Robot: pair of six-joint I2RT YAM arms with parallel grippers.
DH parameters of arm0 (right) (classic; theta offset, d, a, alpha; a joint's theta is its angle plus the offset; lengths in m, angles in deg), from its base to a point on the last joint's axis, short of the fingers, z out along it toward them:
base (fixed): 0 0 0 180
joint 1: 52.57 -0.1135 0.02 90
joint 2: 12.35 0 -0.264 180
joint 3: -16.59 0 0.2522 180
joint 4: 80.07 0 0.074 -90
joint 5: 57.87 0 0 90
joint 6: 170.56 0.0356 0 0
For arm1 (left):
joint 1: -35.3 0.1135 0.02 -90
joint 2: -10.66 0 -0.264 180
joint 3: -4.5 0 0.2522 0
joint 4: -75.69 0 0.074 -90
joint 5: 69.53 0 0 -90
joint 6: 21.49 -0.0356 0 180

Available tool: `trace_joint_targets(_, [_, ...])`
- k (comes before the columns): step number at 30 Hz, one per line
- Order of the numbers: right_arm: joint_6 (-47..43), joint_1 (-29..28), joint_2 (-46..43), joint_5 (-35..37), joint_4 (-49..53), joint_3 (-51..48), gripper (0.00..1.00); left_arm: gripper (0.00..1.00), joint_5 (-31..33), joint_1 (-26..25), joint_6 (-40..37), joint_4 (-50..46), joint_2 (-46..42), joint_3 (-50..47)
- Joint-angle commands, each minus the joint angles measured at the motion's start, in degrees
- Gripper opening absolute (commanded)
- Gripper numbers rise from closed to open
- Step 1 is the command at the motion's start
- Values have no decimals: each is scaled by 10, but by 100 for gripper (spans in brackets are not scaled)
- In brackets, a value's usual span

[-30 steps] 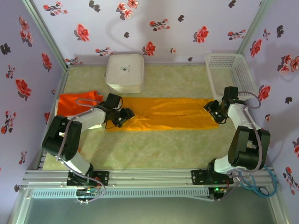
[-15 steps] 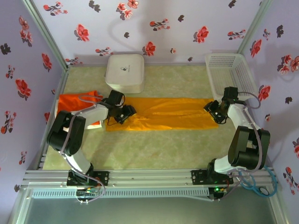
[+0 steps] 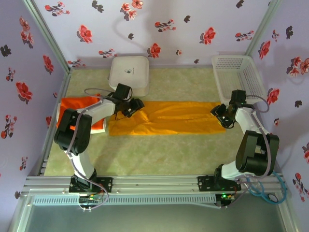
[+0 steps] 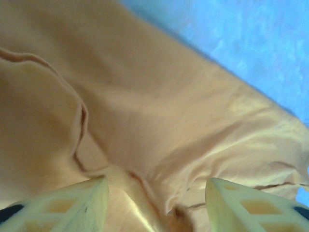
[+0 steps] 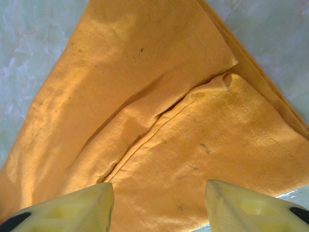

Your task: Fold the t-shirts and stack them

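Observation:
The mustard t-shirt (image 3: 174, 118) lies as a long flat strip across the middle of the table. My left gripper (image 3: 130, 107) hovers over its far left corner, open, with a raised wrinkle of the mustard cloth (image 4: 159, 96) between the spread fingers (image 4: 72, 203). My right gripper (image 3: 222, 116) is at the strip's right end, open above the flat layered cloth (image 5: 145, 96) and its hem. A red-orange t-shirt (image 3: 77, 104) lies at the left edge, partly hidden by my left arm. A strip of white cloth (image 3: 99, 127) shows at its near side.
A white rounded-square box (image 3: 129, 75) stands just behind my left gripper. A white lattice basket (image 3: 236, 72) sits at the back right, close to my right arm. Flowered walls close in both sides and the back. Bare green mat (image 3: 164, 154) lies in front of the strip.
My left gripper has moved from the near left part of the mustard strip toward the back, to its far left corner. The right arm has stayed put.

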Motion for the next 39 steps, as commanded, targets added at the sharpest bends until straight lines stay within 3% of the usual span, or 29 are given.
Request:
trace_joint_targets(1, [-13, -3, -17, -3, 21, 3, 53, 55, 9, 1, -14, -3, 30, 46])
trace_joint_targets(6, [-21, -2, -24, 3, 30, 3, 52, 53, 12, 0, -43, -43, 59, 102])
trace_joint_targets(12, [-35, -11, -23, -8, 15, 9, 54, 53, 57, 1, -101, -112, 13, 96])
trace_joint_targets(15, [-46, -43, -5, 9, 15, 33, 54, 53, 81, 2, -120, -144, -14, 71])
trace_joint_targets(20, [-58, -113, 59, 37, 38, 111, 51, 53, 109, 0, -141, -156, -65, -14])
trace_joint_targets(25, [-95, -141, 162, 66, 59, 189, 45, 53, 125, -1, -156, -177, -78, -67])
trace_joint_targets(31, [-107, -144, 246, 147, 74, 234, 42, 52, 162, -9, -179, -222, -43, -60])
trace_joint_targets(39, [-124, -164, 278, 199, 108, 216, 42, 50, 166, -24, -205, -277, 53, 29])
